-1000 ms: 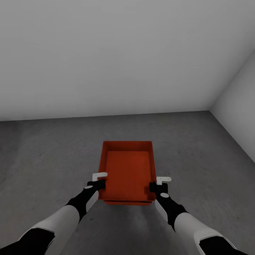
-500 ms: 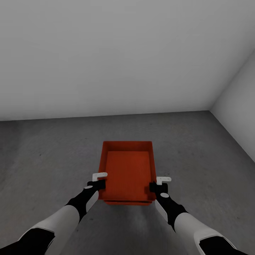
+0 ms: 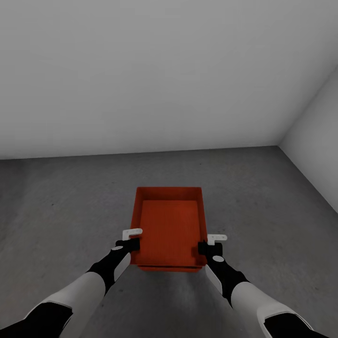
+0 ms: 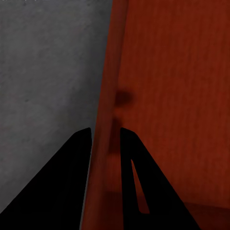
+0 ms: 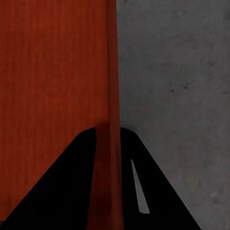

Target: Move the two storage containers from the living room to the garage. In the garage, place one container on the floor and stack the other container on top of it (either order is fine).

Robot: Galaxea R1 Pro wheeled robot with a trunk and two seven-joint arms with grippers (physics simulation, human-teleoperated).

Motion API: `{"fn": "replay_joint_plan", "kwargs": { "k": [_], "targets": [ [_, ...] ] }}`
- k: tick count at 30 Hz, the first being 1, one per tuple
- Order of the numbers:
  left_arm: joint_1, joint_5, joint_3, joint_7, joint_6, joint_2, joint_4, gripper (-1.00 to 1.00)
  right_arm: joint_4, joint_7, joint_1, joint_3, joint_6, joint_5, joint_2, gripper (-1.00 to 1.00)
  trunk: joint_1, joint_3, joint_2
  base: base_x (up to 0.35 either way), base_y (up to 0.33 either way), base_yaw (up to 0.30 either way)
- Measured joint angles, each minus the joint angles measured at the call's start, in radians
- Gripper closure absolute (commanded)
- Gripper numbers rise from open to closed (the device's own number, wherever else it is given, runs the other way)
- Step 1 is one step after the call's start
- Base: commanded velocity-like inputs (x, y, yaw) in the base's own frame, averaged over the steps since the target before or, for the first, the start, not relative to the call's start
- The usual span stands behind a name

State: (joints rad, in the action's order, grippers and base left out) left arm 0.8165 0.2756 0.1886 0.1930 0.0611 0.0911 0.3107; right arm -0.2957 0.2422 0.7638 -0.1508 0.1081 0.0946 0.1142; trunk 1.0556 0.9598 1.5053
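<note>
A red-orange open-topped storage container sits low over the dark concrete floor of the garage, straight ahead of me. A second red-orange edge shows just under its near wall. My left gripper is shut on the container's left wall, and my right gripper is shut on its right wall. In the left wrist view the gripper has its dark fingers either side of the thin red wall. The right wrist view shows the same: the gripper pinches the wall, with grey floor beyond.
A white back wall meets the floor a little beyond the container. A second white wall closes the right side, forming a corner at the far right. Bare concrete lies to the left and right of the container.
</note>
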Motion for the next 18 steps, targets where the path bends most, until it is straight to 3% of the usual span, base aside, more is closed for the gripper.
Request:
{"fn": "replay_joint_plan", "kwargs": {
  "k": [18],
  "targets": [
    [0.0, 0.001, 0.001, 0.0, 0.0, -0.001, -0.001, 1.0, -0.001, 0.002, 0.0, -0.003, -0.002, 0.002, 0.0, 1.0, 0.004, 0.003, 0.007, 0.0, 0.0, -0.013]
  ]
}}
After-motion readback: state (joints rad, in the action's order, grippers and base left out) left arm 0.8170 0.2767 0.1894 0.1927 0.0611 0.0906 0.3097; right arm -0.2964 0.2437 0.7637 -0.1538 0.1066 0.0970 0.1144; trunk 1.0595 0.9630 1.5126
